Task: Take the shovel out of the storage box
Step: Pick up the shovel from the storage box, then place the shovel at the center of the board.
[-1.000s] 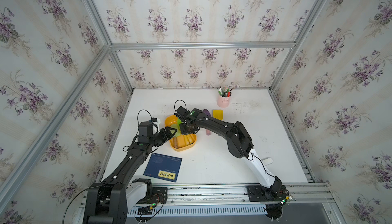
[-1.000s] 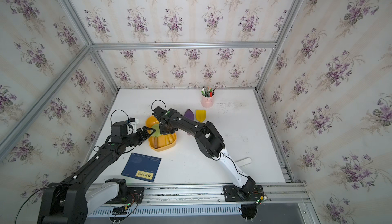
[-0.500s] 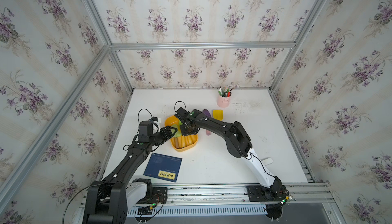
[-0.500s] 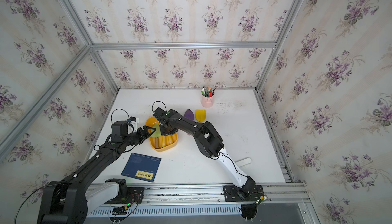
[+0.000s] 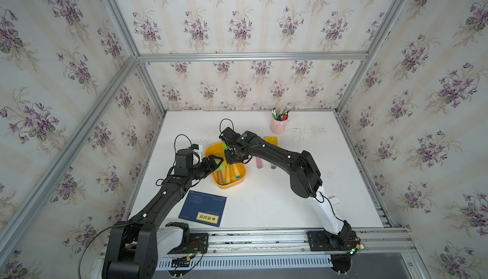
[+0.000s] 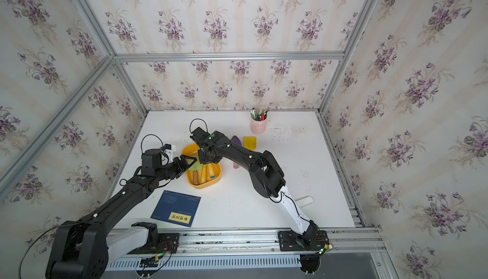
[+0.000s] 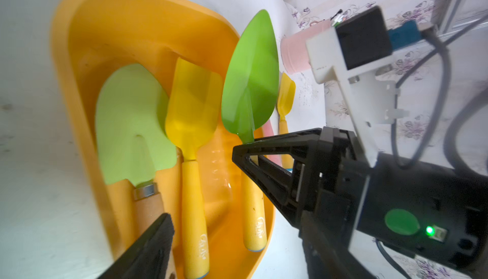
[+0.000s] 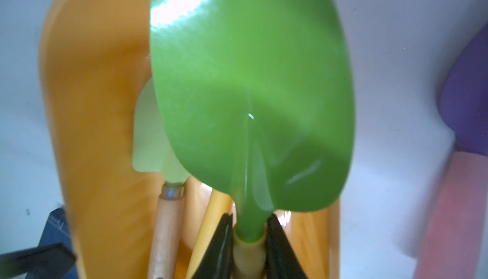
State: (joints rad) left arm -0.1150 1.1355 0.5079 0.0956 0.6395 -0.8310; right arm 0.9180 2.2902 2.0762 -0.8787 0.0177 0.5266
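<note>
Over the storage box [image 7: 79, 40], the right gripper [image 8: 249, 227] pinched the green shovel [image 8: 250, 93] at its neck, blade out across the rim, handle down inside. The left gripper [image 5: 216, 162] hung spread and empty at the box's edge. Lifting it clear remained, I'd judge.

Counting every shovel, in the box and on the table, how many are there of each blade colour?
Green: 2, the pale green shovel and the bright green shovel.
Yellow: 2, the boxed yellow shovel and the loose yellow shovel.
Purple: 1, the purple shovel.
Total: 5 shovels.
</note>
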